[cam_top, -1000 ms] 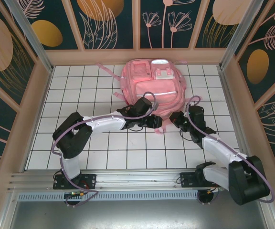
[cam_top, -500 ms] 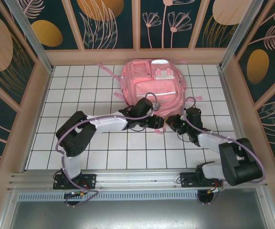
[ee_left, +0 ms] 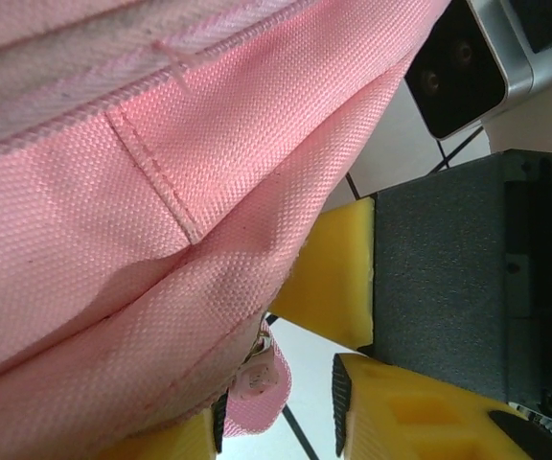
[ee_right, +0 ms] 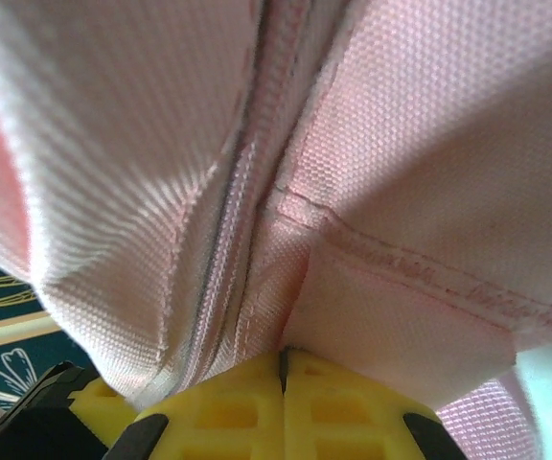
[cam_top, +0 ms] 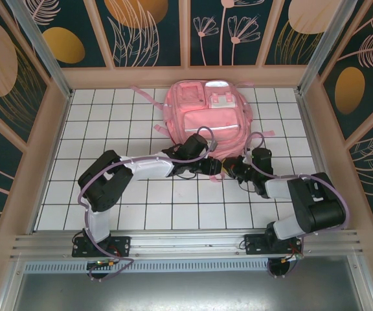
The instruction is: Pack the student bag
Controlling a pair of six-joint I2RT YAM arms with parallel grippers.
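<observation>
White tiles cover the surface [cam_top: 109, 194], walled by dark flowered panels [cam_top: 147, 32]. Both arms reach in from six o'clock. The left gripper [ee_left: 276, 410] stands narrowly apart, with a small pink tab [ee_left: 257, 381] hanging between its yellow pads, not yet pinched. At its three o'clock, the right gripper [ee_right: 282, 369] is clamped tight on a fold of pink cloth beside the zipper [ee_right: 220, 249]. Beyond them the backpack [cam_top: 206, 110] lies flat at twelve o'clock on the surface, with both grippers at its six o'clock edge. My judgement: hold the right grip taut, pinch the tab squarely, then pull along the zipper line rather than upward, so the cloth does not bunch.
</observation>
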